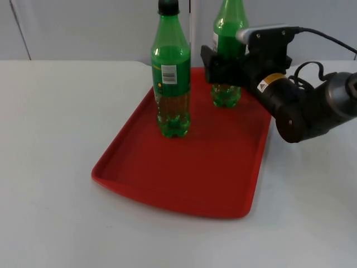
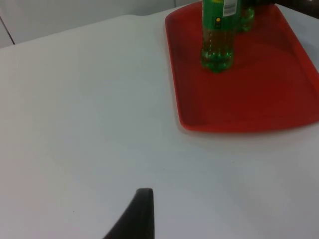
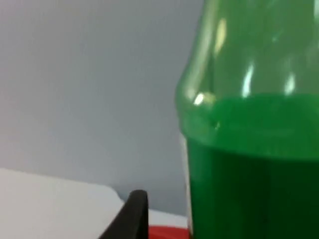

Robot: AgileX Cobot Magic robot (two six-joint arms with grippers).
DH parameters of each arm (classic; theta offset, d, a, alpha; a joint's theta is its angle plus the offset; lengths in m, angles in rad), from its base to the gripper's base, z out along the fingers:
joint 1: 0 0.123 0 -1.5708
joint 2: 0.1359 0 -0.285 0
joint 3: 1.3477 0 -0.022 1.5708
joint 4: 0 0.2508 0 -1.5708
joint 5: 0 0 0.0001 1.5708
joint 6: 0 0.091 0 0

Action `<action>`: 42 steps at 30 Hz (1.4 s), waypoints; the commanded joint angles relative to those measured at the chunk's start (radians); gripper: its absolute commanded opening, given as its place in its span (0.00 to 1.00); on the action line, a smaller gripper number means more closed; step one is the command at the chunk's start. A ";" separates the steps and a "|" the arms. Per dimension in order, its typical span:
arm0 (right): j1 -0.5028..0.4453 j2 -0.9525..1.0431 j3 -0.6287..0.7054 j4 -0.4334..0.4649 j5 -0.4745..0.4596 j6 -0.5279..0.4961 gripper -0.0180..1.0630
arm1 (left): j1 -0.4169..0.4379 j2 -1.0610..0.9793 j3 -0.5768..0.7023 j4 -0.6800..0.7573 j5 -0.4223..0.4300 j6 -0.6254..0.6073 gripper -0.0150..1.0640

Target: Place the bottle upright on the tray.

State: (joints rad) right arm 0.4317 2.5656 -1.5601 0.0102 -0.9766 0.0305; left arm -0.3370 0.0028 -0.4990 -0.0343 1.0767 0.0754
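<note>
Red plastic tray on the white table, seen from the top view, with two green bottles standing on it. Nearer bottle upright, black cap on, alone toward the tray's left side. Far bottle upright near the back rim, base down on the red surface as far as can be judged. Right gripper open around that bottle's middle, fingers not squeezing it. Placing step apparently at its end: bottle set down, hold already released. Next move calls for backing gently straight away from the bottle, without nudging it or brushing the neighbour.

From the left wrist view: same tray across a wide stretch of bare table, nearer bottle standing on it, a sliver of the far bottle just behind. Left gripper's black fingertip well apart from the tray; gripper spread open. Left arm waiting.

From the right wrist view: far bottle very close, green shoulder and dark label band, upright against the grey wall. One black fingertip beside it, above a strip of red tray.
</note>
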 commanded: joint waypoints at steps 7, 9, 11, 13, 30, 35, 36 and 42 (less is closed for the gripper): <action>-0.003 -0.023 0.004 -0.135 0.097 0.056 0.99 | 0.001 -0.003 0.005 -0.002 -0.001 -0.001 0.99; -0.003 -0.042 0.004 -0.144 0.184 0.056 0.99 | 0.001 -0.003 0.005 -0.002 -0.001 -0.001 0.99; -0.003 -0.069 0.017 -0.144 0.241 0.059 0.99 | 0.001 -0.003 0.005 -0.002 -0.001 -0.001 0.99; -0.001 -0.084 0.032 -0.144 0.244 0.059 0.99 | 0.001 -0.003 0.005 -0.002 -0.001 -0.001 0.99; -0.001 -0.454 0.330 -0.083 0.686 0.057 0.99 | 0.001 -0.003 0.005 -0.002 -0.001 -0.001 0.99; -0.001 -0.583 0.378 -0.083 0.884 0.057 0.99 | 0.001 -0.003 0.005 -0.002 -0.001 -0.001 0.99; -0.001 -0.614 0.385 -0.083 0.939 0.073 0.99 | 0.001 -0.003 0.005 -0.002 -0.001 -0.001 0.99; -0.001 -0.746 0.385 -0.083 1.216 0.075 0.99 | 0.001 -0.003 0.005 -0.002 -0.001 -0.001 0.99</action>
State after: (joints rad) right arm 0.4310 1.8793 -1.1807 -0.0744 0.1198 0.1016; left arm -0.3370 0.0028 -0.4990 -0.0343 1.0767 0.0754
